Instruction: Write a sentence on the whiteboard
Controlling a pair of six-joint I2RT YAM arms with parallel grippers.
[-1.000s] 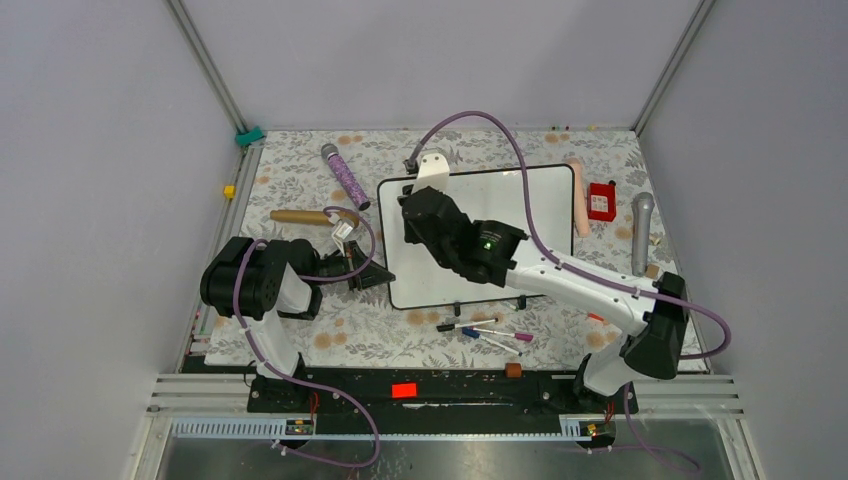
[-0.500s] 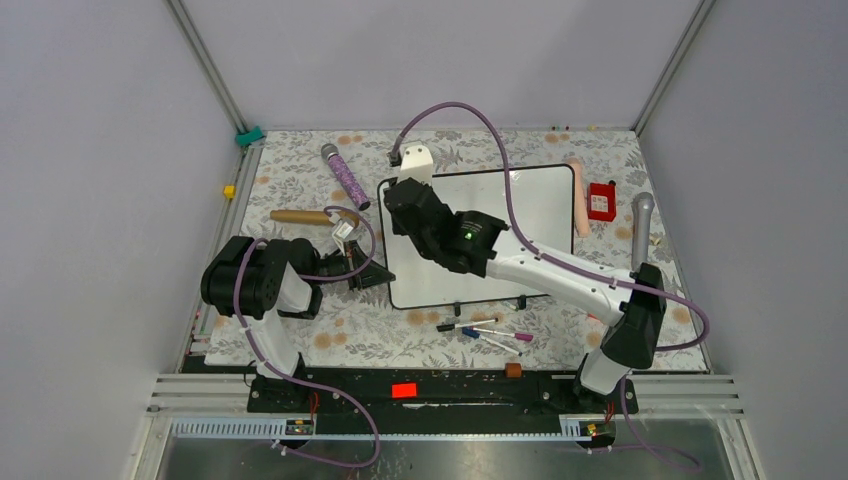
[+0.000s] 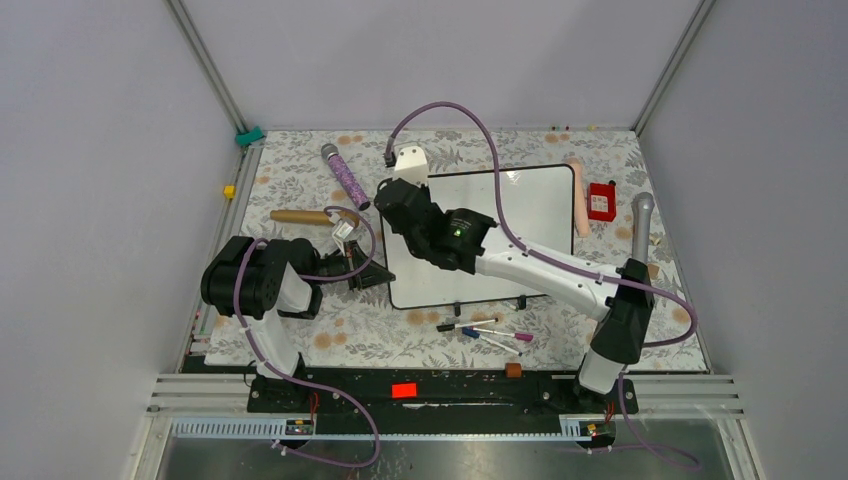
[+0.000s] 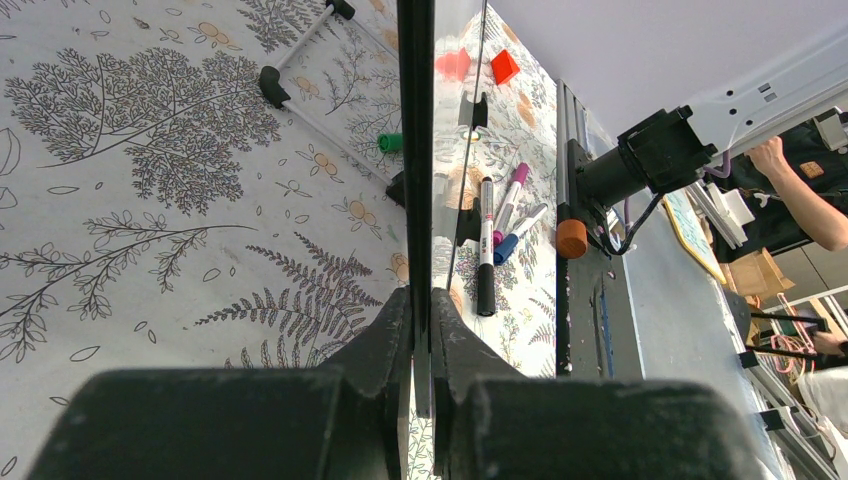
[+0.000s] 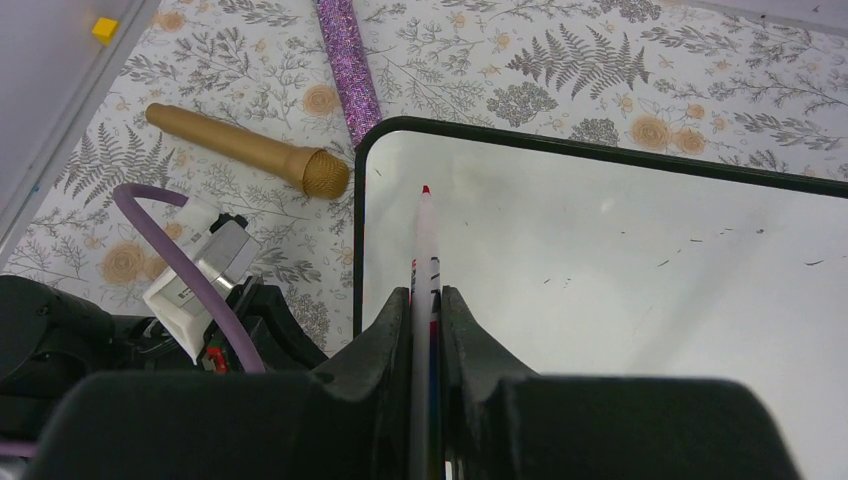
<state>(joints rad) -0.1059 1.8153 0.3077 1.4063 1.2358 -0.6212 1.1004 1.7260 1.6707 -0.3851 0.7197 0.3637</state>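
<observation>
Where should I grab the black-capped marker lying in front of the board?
I'd take the black-capped marker from straight above, near its cap end, fingers across the barrel. It lies flat on the table, and that end sticks out clear of the magenta marker and blue marker beside it.

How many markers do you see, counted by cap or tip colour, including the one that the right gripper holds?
red-tipped marker: 1
black-capped marker: 1
magenta-capped marker: 1
blue-capped marker: 1
Total: 4
</observation>
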